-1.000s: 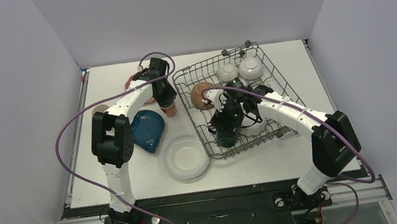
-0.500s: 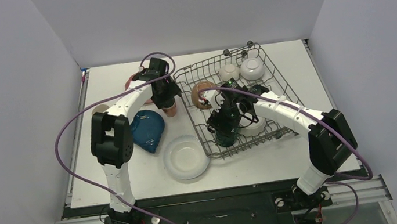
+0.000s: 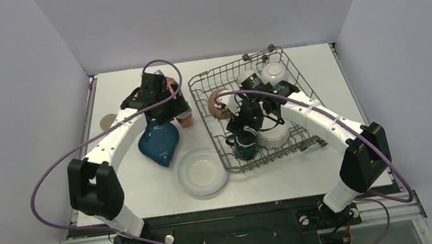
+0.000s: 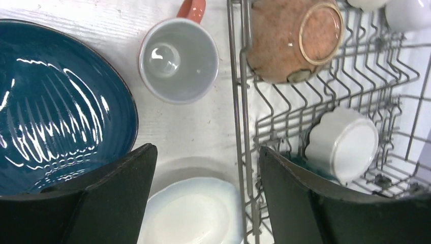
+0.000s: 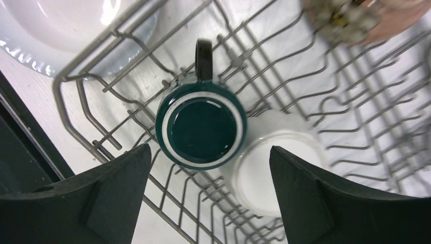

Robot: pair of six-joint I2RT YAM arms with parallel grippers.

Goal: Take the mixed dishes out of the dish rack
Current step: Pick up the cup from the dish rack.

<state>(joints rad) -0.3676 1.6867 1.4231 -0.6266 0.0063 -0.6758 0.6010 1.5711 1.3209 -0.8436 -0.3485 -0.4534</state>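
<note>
Top external view shows the dish rack (image 3: 225, 69) on the right half of the table (image 3: 153, 194), with some dishes inside it and some outside it on the left. Outside lie the dark blue leaf-shaped dish (image 3: 159, 141) and, nearer to the arm bases, the white plate (image 3: 201, 170), which is just beside the left wall of the rack. The orange cup (image 3: 186, 120) stands upright between the blue dish and the rack. The left gripper (image 3: 176, 107) hangs over this place. In the left wrist view its 2 fingers (image 4: 112, 198) are spread wide and nothing is between them. Below them are the cup, a part of the blue dish and a part of the plate.

Inside the rack, the brown bowl (image 3: 218, 104) leans at the left wall and shows its foot ring. 2 white bowls (image 3: 273, 73) sit at the far end. The dark green mug (image 3: 246, 148) stands at the near end, and 1 more white bowl (image 3: 275, 138) touches it on the right side. The right gripper (image 3: 244, 132) is directly above the mug. In the right wrist view its fingers (image 5: 101, 203) are released and wide apart, 1 on each side of the mug in the picture, and they hold nothing. I cannot tell if the mouth or the base of the mug faces up.
</note>
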